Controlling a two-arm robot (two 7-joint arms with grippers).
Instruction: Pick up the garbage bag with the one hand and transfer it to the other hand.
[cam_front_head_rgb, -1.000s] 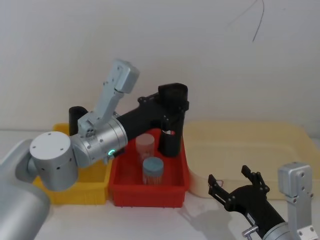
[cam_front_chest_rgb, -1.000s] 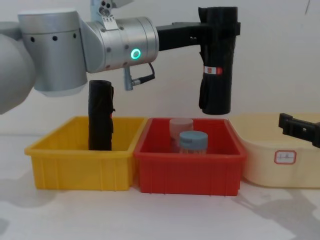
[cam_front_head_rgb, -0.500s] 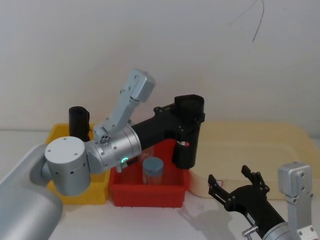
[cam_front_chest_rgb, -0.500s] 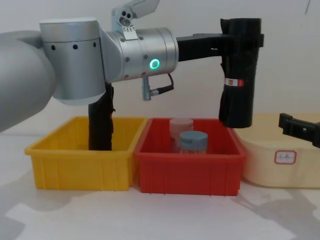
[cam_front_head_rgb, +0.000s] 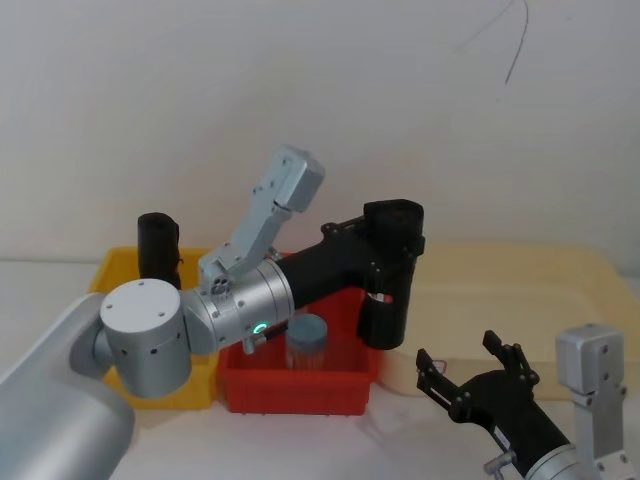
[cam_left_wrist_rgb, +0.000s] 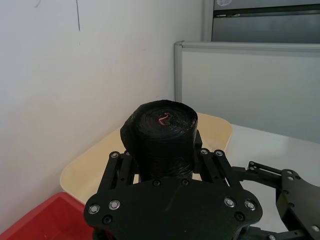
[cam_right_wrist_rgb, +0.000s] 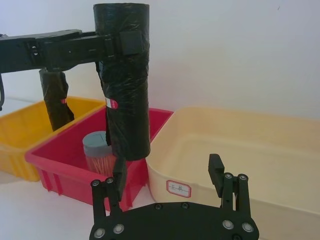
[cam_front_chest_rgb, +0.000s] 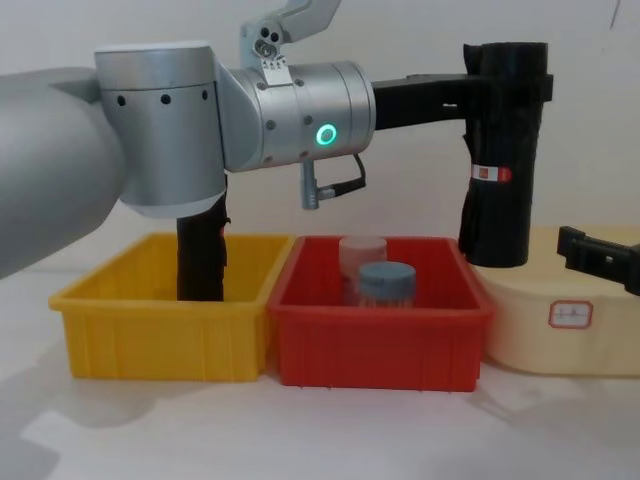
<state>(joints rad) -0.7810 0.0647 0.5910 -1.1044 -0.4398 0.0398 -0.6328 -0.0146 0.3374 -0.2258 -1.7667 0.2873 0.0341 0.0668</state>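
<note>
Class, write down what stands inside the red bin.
Two lidded jars stand in the red bin: a blue-lidded jar in front and a pale pink jar behind it, its lower part covered.

The white table (cam_front_chest_rgb: 300, 430) carried three containers in a row. Yellow bin (cam_front_chest_rgb: 160, 345) on the left, red bin (cam_front_chest_rgb: 375, 350) just beside it, cream tub (cam_front_chest_rgb: 530, 345) on the right.

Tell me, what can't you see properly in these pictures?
Other black roll: chest view, top hidden behind the left arm.
Cream tub sticker writing: too small to read.
Pale jar: chest view, lower part behind the blue-lidded jar.
Garbage bag label text: too small.
</note>
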